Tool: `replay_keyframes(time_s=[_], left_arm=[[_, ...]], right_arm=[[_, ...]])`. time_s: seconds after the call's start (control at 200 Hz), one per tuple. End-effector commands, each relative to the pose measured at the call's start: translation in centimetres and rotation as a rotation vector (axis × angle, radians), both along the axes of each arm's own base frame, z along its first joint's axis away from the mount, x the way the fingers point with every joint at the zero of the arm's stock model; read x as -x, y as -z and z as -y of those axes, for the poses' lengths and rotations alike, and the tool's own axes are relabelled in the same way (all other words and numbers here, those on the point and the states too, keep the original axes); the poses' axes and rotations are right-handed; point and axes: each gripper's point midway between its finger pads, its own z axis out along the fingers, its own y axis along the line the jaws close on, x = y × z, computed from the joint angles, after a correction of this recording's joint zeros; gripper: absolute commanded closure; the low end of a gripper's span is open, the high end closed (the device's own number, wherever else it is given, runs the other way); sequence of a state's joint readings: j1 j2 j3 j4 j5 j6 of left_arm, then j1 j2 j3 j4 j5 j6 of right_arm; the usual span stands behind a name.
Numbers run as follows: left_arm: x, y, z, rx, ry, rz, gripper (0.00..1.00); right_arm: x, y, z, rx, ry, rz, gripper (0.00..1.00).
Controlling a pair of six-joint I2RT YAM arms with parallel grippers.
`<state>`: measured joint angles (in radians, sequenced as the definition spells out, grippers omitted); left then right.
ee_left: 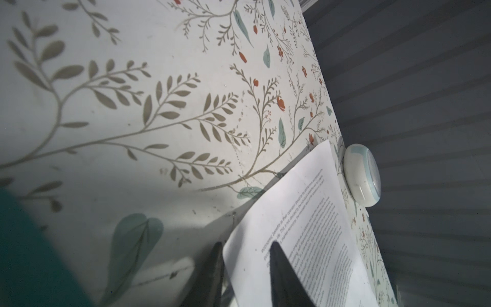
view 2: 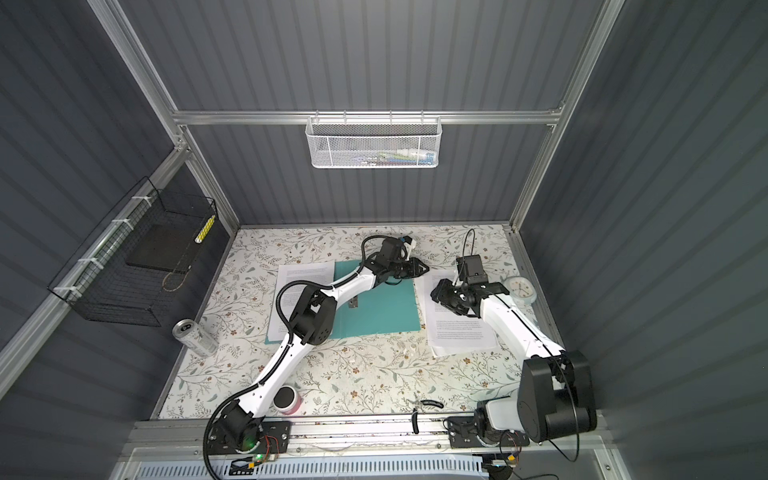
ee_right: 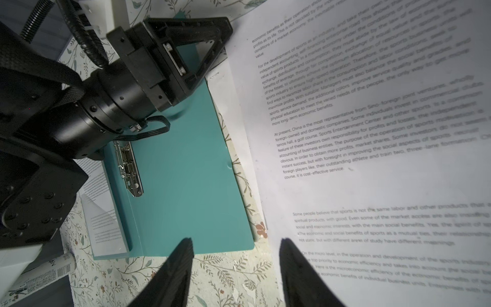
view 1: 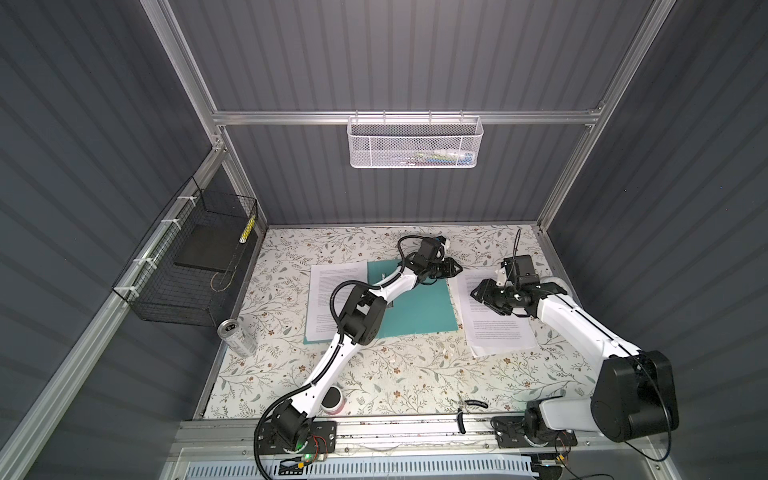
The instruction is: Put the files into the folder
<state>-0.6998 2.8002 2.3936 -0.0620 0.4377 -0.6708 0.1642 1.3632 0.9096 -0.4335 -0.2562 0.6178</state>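
Files [view 1: 498,332], two piles, one folder [view 1: 419,309]; left gripper [ee_left: 246,244] parted astride a corner, right gripper [ee_right: 235,243] half-spread, empty.

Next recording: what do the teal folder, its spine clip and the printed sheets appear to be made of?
Folder: probably thin plastic. The surface is smooth and evenly teal, with a faint sheen and a small dimple near one edge.
Clip: metal, bright silver with sharp glints.
Sheets: ordinary white paper, matte and thin, lying flat and printed with black text.

Left arm [view 1: 328,365] and right arm [view 1: 573,320] outstretched (jaws apart)
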Motion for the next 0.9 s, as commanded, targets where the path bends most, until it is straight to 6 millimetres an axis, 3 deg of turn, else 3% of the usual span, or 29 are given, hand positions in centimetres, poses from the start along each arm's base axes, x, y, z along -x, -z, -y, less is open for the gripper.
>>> replay_keyframes(time_s=[0.0, 0.215, 0.32, 0.47, 0.645, 0.891], left_arm=[[1.1, 6.1, -1.1, -0.093, -0.036, -0.107, 0.74], [0.8, 6.4, -1.3, -0.097, -0.059, -0.103, 0.81], [0.8, 6.1, -1.1, -0.092, -0.058, -0.085, 0.89], [0.5, 4.4, -0.8, -0.074, -0.06, -0.042, 1.0], [0.2, 0.1, -0.8, -0.057, -0.041, 0.047, 1.0], [2.0, -10.0, -1.6, 0.013, 0.026, 0.182, 1.0]], right_arm=[[0.2, 0.2, 0.0, -0.007, -0.005, 0.003, 0.45], [0.4, 0.2, -0.2, -0.023, -0.008, 0.01, 0.45], [0.4, 0.2, -0.3, -0.03, -0.011, 0.015, 0.45], [0.3, -0.1, -0.3, -0.035, -0.014, 0.023, 0.45], [-0.1, -1.1, -0.4, -0.037, -0.016, 0.05, 0.45], [-0.8, -3.6, -0.5, -0.037, -0.026, 0.11, 0.45]])
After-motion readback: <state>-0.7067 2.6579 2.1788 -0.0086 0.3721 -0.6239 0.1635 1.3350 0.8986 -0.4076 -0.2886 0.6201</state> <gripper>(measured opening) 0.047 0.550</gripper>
